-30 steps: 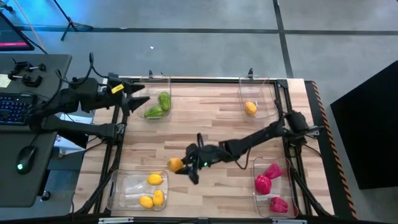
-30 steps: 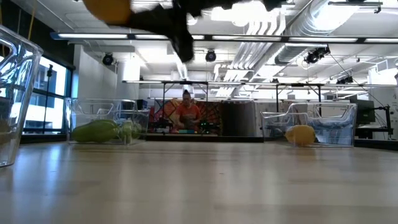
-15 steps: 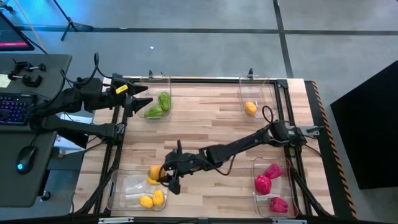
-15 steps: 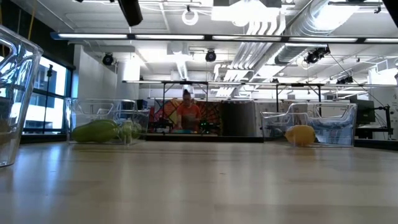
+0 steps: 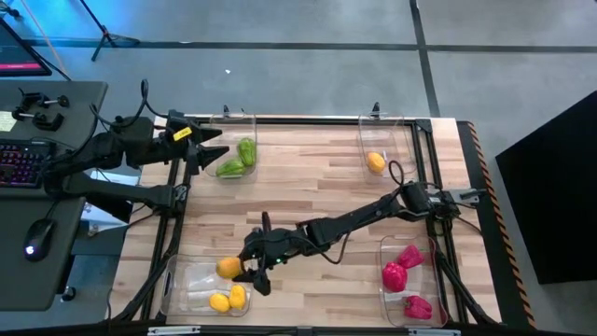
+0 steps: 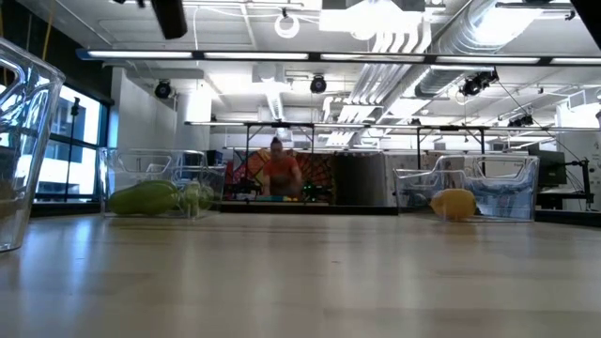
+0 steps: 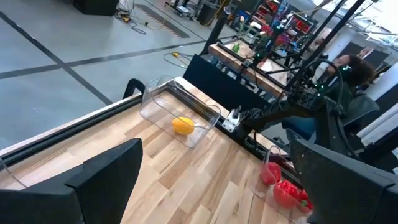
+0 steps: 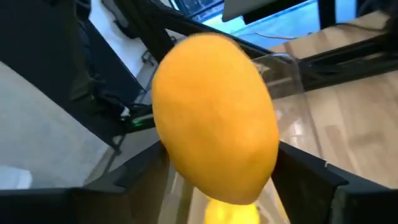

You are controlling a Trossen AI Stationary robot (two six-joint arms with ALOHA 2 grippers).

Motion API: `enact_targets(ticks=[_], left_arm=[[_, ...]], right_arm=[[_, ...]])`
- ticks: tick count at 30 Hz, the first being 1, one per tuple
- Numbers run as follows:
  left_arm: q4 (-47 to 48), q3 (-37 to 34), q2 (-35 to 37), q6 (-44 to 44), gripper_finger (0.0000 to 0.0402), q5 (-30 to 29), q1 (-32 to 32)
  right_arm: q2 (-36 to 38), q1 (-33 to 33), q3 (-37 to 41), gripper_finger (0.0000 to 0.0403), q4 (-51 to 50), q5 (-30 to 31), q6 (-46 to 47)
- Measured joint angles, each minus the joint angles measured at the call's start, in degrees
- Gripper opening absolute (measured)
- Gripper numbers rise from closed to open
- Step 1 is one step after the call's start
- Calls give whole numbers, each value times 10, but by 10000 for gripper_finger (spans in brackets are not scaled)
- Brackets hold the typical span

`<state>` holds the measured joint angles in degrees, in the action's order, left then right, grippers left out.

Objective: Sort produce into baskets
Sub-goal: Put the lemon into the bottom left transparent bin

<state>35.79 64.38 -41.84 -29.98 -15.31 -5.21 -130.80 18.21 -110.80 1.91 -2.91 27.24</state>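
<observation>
My right gripper (image 5: 244, 269) is opening to release an orange fruit (image 5: 228, 268) over the near-left clear basket (image 5: 187, 289). That basket holds yellow pieces (image 5: 219, 301), and one yellow piece (image 8: 230, 213) shows under the fruit in the right wrist view. The far-left basket (image 5: 244, 123) holds green produce (image 5: 235, 159). The far-right basket (image 5: 390, 126) holds an orange piece (image 5: 375, 161). The near-right basket (image 5: 387, 297) holds magenta pieces (image 5: 401, 266). My left gripper (image 5: 213, 147) is open and empty beside the far-left basket. My right gripper has the orange fruit between its two fingers, one finger (image 8: 308, 177) on each of its opposite sides (image 8: 264, 155). The fingers come from the table's right side, slanting down. The fruit is lifted clear, above the near-left basket.
My right arm (image 5: 364, 217) stretches across the middle of the wooden table (image 5: 308, 187). A desk with a keyboard (image 5: 19, 163) and a mouse stands left of the table. In the low view a person (image 6: 280, 174) is in the room behind.
My right gripper has carried the orange fruit from the table's middle toward the left and near edges. It has come from bare wood to above the near-left basket. It has started to open around the fruit.
</observation>
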Motion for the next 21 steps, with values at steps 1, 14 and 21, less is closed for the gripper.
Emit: enact_targets(ticks=[1,14,21], left_arm=[[0,0,0,0,395,0,0],[0,0,10,5,395,-2,0],[0,0,10,16,395,-2,0]], right_arm=[[-5,0,0,258,8,-4,12],[-1,-47,1,357,-1,-103,44],[83,-106,0,358,-181,-72,-18]])
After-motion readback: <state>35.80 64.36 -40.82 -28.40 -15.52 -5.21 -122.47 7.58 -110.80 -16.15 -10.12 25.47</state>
